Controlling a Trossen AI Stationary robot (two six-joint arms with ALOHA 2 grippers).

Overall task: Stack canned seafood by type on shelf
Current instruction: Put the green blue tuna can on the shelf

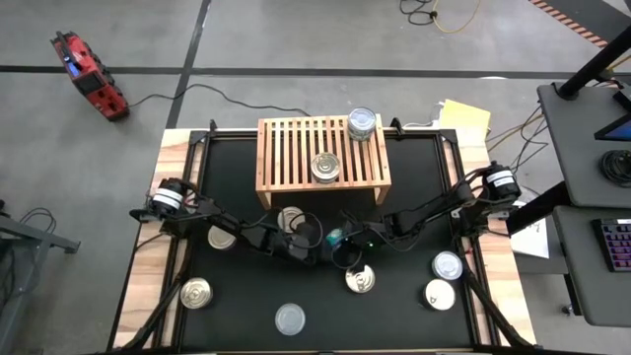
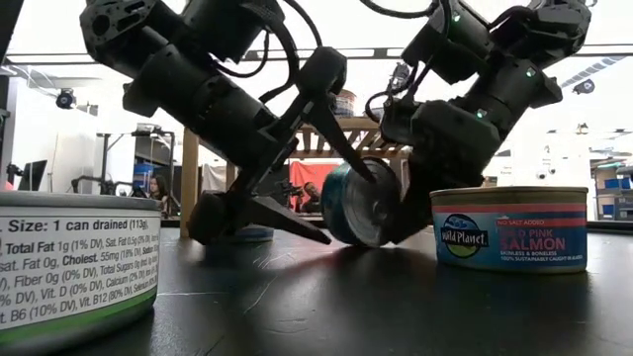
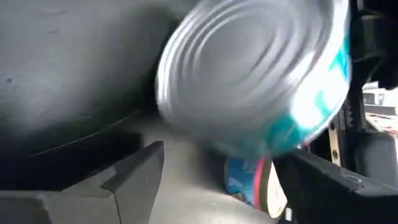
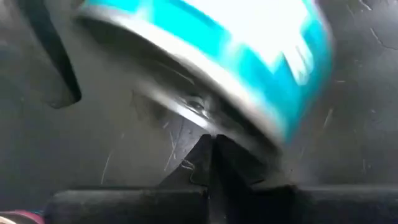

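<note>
A teal-labelled can [image 1: 335, 237] stands tipped up on its rim on the black mat, in front of the light-wood shelf [image 1: 296, 148]. Its silver face [image 3: 249, 74] is turned toward my left gripper [image 1: 317, 240]. That gripper is open, with one finger above the can [image 2: 336, 129] and one low by the mat [image 2: 287, 220]. My right gripper [image 1: 349, 240] is shut and sits against the can's other side [image 4: 205, 56]. Two cans rest on the shelf top, one at its far right corner [image 1: 362, 123] and one near its front edge [image 1: 325, 168]. My right gripper's shut fingertips [image 4: 211, 146] meet the teal can at its lower rim [image 4: 217, 127], coming low from the table's right side. The can leans toward it, tilted, with its rim on the mat [image 2: 361, 242]. My left gripper's upper fingertip [image 2: 368, 176] lies over the can's silver face; I cannot tell whether it touches.
Loose cans lie on the mat: two at the left [image 1: 223, 237] [image 1: 196, 293], one under the left arm [image 1: 291, 219], one at the near edge [image 1: 290, 319], one near the middle [image 1: 360, 279] and two at the right [image 1: 447, 264] [image 1: 440, 294]. A salmon can [image 2: 509, 229] stands close by.
</note>
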